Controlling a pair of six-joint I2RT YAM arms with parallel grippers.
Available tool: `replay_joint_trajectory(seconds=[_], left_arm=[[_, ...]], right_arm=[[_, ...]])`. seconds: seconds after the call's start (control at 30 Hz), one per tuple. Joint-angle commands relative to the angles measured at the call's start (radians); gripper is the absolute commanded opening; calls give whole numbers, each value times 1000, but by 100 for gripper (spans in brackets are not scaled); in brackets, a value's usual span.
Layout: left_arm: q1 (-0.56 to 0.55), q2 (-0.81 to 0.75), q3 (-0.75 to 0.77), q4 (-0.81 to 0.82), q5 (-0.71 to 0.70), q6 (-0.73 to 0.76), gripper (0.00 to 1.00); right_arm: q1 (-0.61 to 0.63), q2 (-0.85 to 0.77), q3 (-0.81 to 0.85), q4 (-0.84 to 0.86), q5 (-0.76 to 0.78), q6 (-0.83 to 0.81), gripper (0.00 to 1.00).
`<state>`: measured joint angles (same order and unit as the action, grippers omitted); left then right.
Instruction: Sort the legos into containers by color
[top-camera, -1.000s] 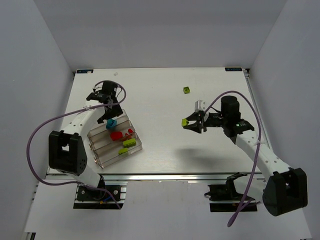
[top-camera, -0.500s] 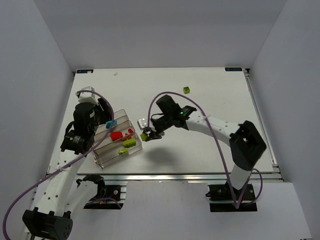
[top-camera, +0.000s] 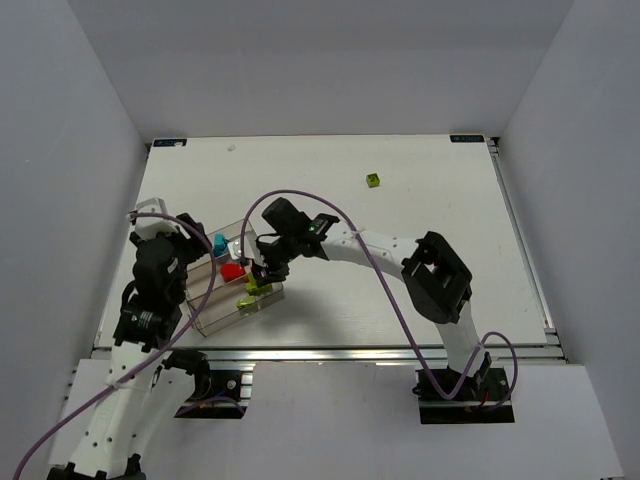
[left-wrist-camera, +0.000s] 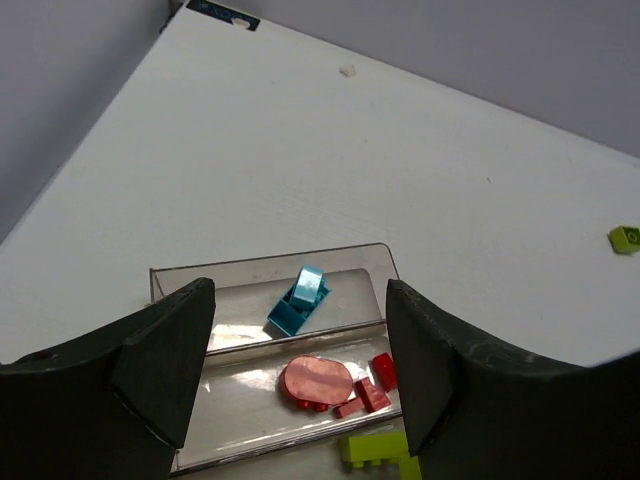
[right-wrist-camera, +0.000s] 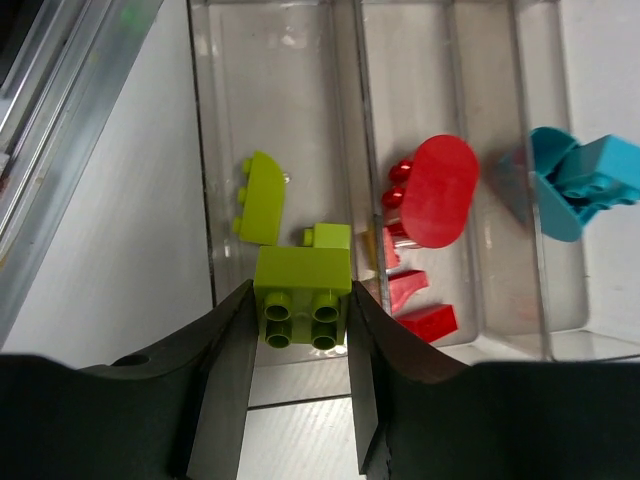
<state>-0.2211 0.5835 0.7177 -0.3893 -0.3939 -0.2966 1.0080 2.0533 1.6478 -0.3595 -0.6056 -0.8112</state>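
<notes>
Containers (top-camera: 213, 318), three joined clear troughs, are sitting on the tabletop (top-camera: 420, 230) at your near left, and your right arm is reaching across to them. Your right end effector (right-wrist-camera: 300, 305) is gripping a lime-green brick (right-wrist-camera: 302, 270) with four studs, one finger pressing on each side of it. It is holding the piece over the trough at one end of the row, close to that trough's end wall. You are not getting a clear enough look to tell whether the brick is touching the trough floor.

Lying in that same trough, just beyond the held piece, is a lime-green sloped brick (right-wrist-camera: 262, 197). The middle trough is carrying the reds: a rounded red piece (right-wrist-camera: 437, 190) and, just beside it, a cluster of small red bits (right-wrist-camera: 420, 305). The trough at the other end is holding a cyan brick (right-wrist-camera: 585, 180), which is sitting askew.

Your left end effector (left-wrist-camera: 300, 290) is hanging released near the containers, its fingers spread wide and gripping nothing, with the cyan and red troughs showing between them.

One more lime-green brick, the loose brick (top-camera: 373, 180), is lying on the tabletop toward the far side, well apart from the containers and from both of your arms.
</notes>
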Motion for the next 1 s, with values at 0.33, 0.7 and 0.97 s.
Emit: replay_joint_trajectory(seconds=[0.33, 0.7, 0.97], left_arm=[[-7, -51, -26, 26, -88, -1, 80], [-7, -70, -35, 50, -28, 17, 26], [-7, -45, -37, 70, 36, 30, 19]], right_arm=[[18, 1, 26, -26, 33, 32, 70], [-168, -142, 21, 200, 431, 557, 0], [-463, -99, 47, 117, 774, 905, 47]])
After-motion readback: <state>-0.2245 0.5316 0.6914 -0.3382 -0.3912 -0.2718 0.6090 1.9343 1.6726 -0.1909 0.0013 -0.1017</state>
